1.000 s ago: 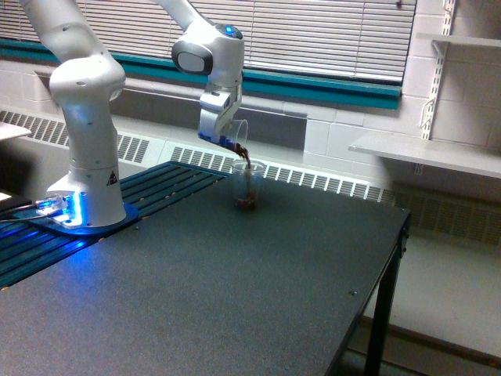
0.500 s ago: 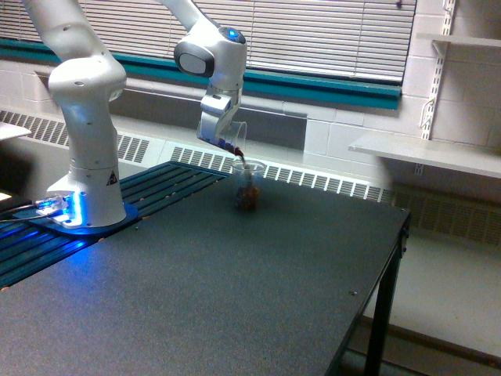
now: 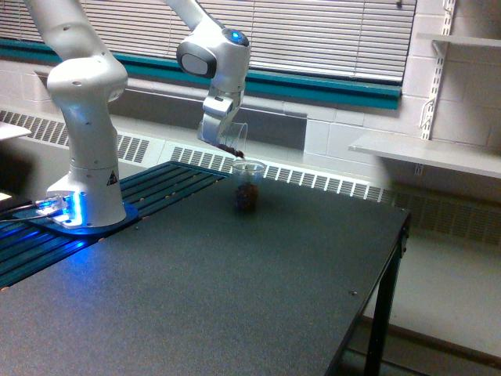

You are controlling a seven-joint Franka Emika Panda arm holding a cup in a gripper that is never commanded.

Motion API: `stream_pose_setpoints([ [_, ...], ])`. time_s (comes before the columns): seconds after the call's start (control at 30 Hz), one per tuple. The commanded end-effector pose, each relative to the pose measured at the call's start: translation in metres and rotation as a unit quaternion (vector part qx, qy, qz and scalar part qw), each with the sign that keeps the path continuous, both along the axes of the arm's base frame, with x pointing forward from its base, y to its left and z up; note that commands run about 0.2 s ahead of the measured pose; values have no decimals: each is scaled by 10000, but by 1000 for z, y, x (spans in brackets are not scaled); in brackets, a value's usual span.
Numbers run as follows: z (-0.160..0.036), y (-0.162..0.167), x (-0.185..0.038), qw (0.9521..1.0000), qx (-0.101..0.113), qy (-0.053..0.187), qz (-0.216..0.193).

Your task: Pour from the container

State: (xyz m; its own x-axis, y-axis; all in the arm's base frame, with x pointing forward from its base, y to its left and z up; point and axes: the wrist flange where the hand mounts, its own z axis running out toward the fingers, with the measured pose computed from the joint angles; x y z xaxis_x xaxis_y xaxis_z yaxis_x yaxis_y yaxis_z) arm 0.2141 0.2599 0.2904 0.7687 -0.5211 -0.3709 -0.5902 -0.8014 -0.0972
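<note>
Take the round clear plastic cup [image 3: 247, 186] standing on the dark speckled worktop [image 3: 235, 290] as your landmark. Far to its left in the exterior view, you see the white arm's base [image 3: 84, 180] on a round blue-lit mount, sitting over dark slatted rails at the worktop's edge. From that base the white arm rises out of the top of the frame and comes back down to a rounded wrist joint [image 3: 215, 59] with a blue light on it, above and slightly left of the cup.

Below that wrist, your end effector [image 3: 221, 135] is closed around the small clear plastic container with flat sides [image 3: 234, 138]. The container is tipped steeply, its mouth pointing down and to the right, held just above the cup's rim and a little to the left of it. A dark brown remnant [image 3: 234, 148] clings at its low lip.

The cup stands upright, about two-thirds filled with dark brown material [image 3: 246, 197]. To the right of the cup, past the worktop's edge, a pale wall shelf [image 3: 427, 153] juts out.
</note>
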Motion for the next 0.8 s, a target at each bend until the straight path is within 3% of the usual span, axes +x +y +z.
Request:
stream_pose_setpoints([
  [0.03, 2, -3, 7, 9998, 76, 64, 157],
  [0.47, 9, -6, 17, 9990, 256, 191, 309],
  [0.8, 16, -2, 20, 9991, 247, 76, 336],
])
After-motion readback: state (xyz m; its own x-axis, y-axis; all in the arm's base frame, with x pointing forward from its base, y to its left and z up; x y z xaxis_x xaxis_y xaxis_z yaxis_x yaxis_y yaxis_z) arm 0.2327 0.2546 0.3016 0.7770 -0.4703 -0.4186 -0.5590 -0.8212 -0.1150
